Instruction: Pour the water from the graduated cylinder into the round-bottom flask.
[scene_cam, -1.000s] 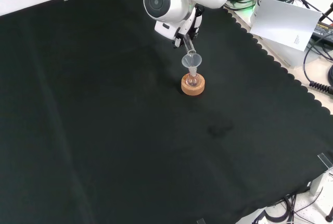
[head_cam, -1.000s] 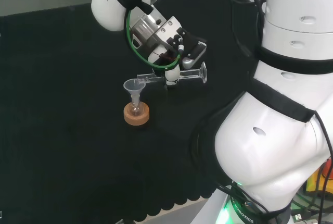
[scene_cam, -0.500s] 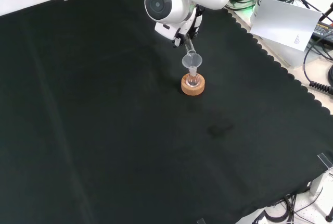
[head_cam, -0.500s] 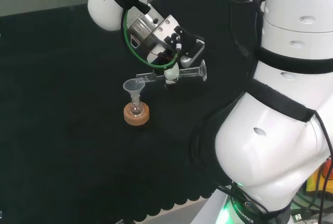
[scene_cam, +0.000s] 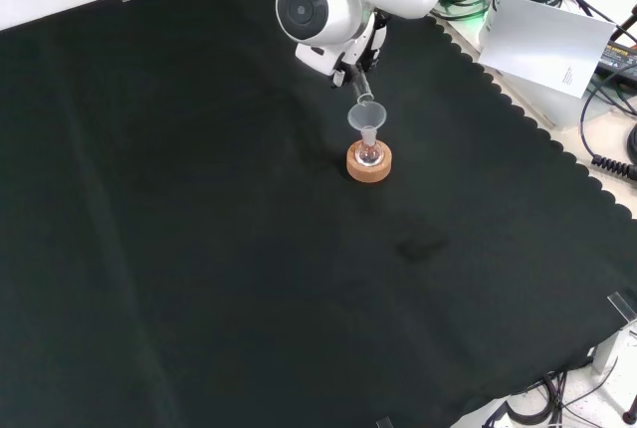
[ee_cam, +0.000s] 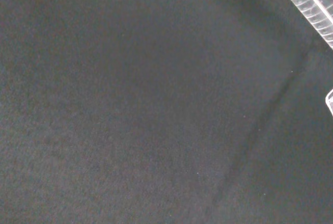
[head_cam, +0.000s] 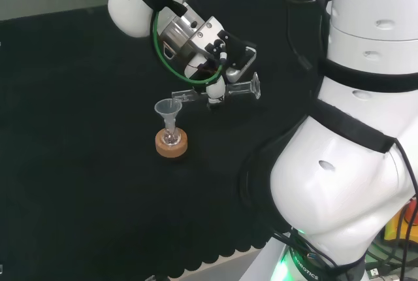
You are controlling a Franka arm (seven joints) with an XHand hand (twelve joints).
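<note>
In the head view my hand is shut on a clear graduated cylinder, held lying almost level above the cloth. Its mouth end sits just above and right of a clear funnel. The funnel stands in a small round-bottom flask seated on a cork ring. Seen from the front, the cylinder's tip pokes out below the arm's round-capped link, right above the funnel and the flask on its cork ring. A ribbed clear stretch of the cylinder crosses a corner of the wrist view.
Black cloth covers the bench, with its scalloped edge at the front view's right. The arm's big white links stand at the head view's right. Cables and a white sheet lie off the cloth.
The hand and cylinder have risen slightly and shifted a little left in the head view; the cylinder's mouth now sits a bit higher over the funnel. Flask and cork ring have not moved.
</note>
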